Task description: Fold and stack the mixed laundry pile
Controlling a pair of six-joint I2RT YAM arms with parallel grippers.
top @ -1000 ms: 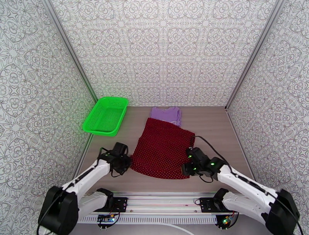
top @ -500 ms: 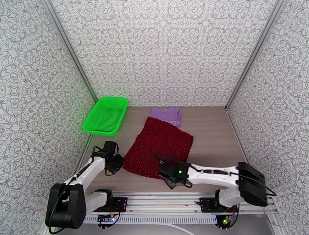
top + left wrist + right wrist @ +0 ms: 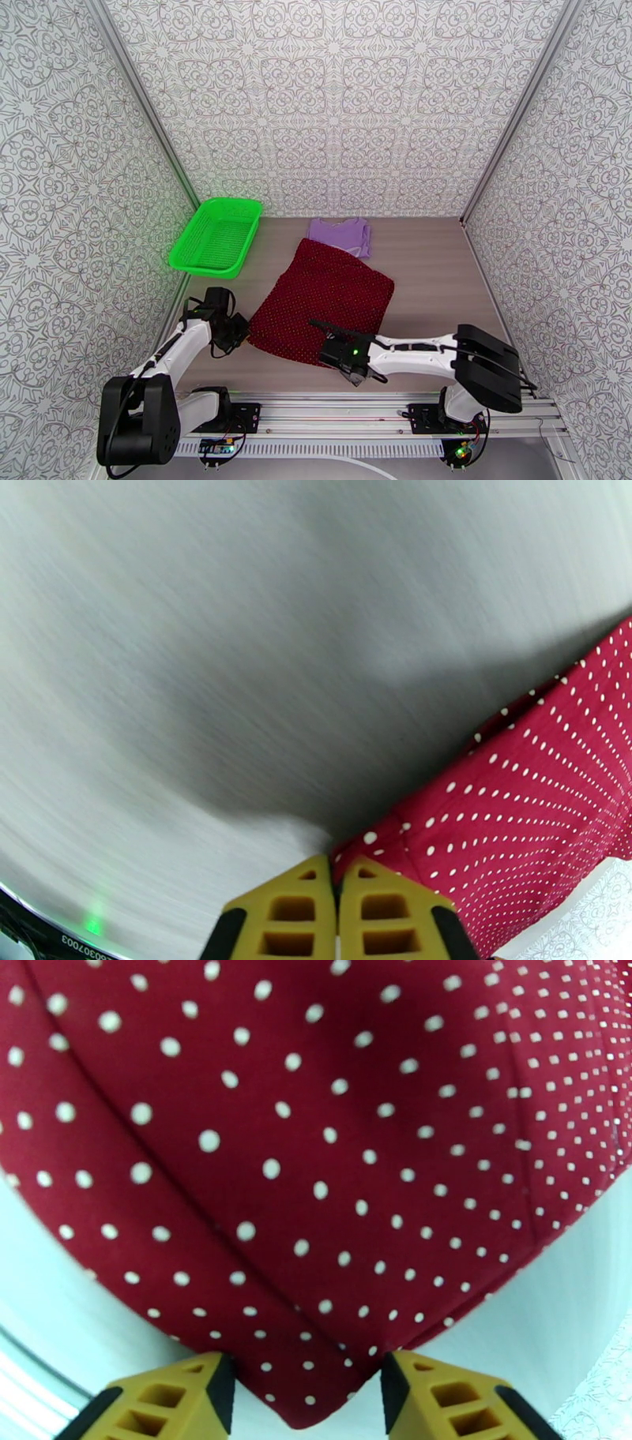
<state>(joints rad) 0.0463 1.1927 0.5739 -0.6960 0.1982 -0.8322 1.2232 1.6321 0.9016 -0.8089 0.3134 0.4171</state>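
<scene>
The dark red, white-dotted garment (image 3: 324,304) lies spread in the middle of the table. The lavender T-shirt (image 3: 340,233) lies behind it, partly covered by its far edge. My left gripper (image 3: 242,337) is at the red garment's left corner; in the left wrist view the gripper (image 3: 338,898) is shut, with the corner of the red garment (image 3: 513,811) pinched at its tips. My right gripper (image 3: 338,361) sits low at the garment's near edge. In the right wrist view its jaws (image 3: 304,1402) stand open, and the near corner of the red garment (image 3: 316,1157) lies between the yellow fingers (image 3: 442,1398).
A bright green mesh basket (image 3: 217,235) stands at the back left, against the patterned wall. Patterned walls close the table on three sides. Bare tabletop (image 3: 434,268) lies to the right of the garments.
My left gripper has drawn the red garment's left corner further left. My right arm has swung from the garment's right corner over to its near edge and dropped low.
</scene>
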